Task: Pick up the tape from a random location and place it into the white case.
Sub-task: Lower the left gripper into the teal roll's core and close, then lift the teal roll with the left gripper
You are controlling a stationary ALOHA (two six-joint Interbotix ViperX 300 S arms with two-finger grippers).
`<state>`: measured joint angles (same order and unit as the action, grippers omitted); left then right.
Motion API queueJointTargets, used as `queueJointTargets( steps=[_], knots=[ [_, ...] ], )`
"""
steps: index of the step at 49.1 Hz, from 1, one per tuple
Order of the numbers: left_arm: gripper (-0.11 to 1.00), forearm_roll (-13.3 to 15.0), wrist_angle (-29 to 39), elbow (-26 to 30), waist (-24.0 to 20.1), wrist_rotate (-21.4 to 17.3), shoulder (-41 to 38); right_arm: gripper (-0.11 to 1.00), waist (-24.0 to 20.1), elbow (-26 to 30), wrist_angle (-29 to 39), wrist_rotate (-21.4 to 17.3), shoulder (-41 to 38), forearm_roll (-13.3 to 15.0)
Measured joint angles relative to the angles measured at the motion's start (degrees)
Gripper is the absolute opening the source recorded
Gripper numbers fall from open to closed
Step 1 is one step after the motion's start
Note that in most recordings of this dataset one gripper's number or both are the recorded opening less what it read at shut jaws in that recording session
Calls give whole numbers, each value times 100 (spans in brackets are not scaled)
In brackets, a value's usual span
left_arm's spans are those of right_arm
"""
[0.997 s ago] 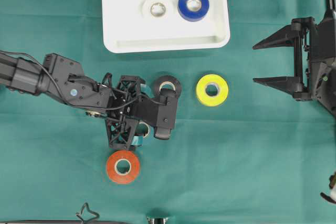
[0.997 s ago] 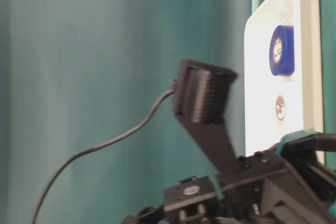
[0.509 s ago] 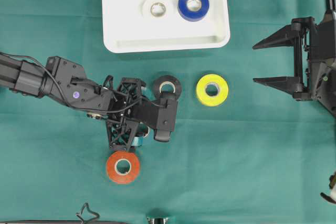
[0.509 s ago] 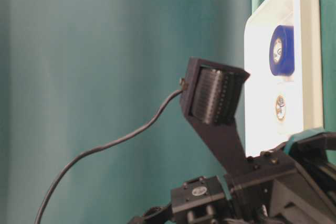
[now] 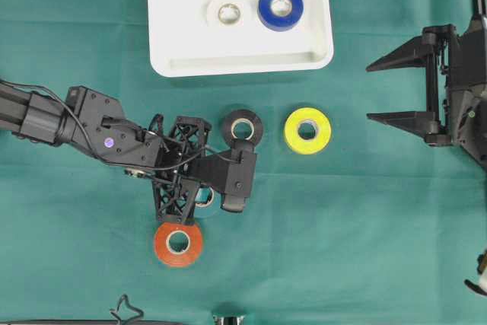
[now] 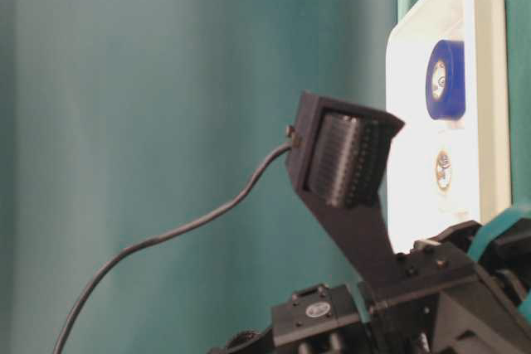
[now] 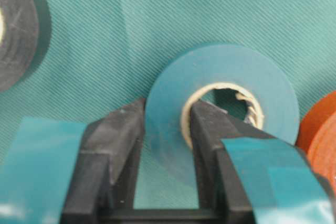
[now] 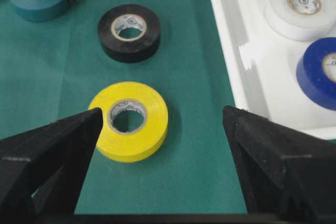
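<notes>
My left gripper (image 7: 167, 124) is shut on the wall of a teal tape roll (image 7: 247, 77) lying flat on the green cloth, one finger inside its core and the other against its outer face. From overhead the left gripper (image 5: 199, 197) covers most of that roll. The right wrist view shows the teal roll (image 8: 39, 6) at top left. The white case (image 5: 240, 62) sits at the far middle and holds a white roll (image 5: 229, 12) and a blue roll (image 5: 280, 7). My right gripper (image 5: 370, 92) hangs open at the right, empty, near a yellow roll (image 8: 142, 140).
Loose on the cloth are a black roll (image 5: 242, 126) just beyond the left gripper, the yellow roll (image 5: 307, 130) to its right, and an orange roll (image 5: 178, 243) close in front of the teal one. A black cable (image 6: 166, 234) trails from the left arm.
The left jaws have closed from wide open onto the teal roll's wall, and the left wrist has shifted slightly toward the near edge. The right arm has not moved.
</notes>
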<state>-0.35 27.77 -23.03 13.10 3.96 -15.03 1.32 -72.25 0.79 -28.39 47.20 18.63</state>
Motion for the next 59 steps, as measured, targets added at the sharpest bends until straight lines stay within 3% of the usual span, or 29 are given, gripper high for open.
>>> queueJointTargets(
  steps=[26,59],
  knots=[
    [20,-9,79,0,9,9,62,89,9,0,0,-9,0,0],
    [20,0,791,334,70,9,1257,89,9,0,70,-9,0,0]
  ],
)
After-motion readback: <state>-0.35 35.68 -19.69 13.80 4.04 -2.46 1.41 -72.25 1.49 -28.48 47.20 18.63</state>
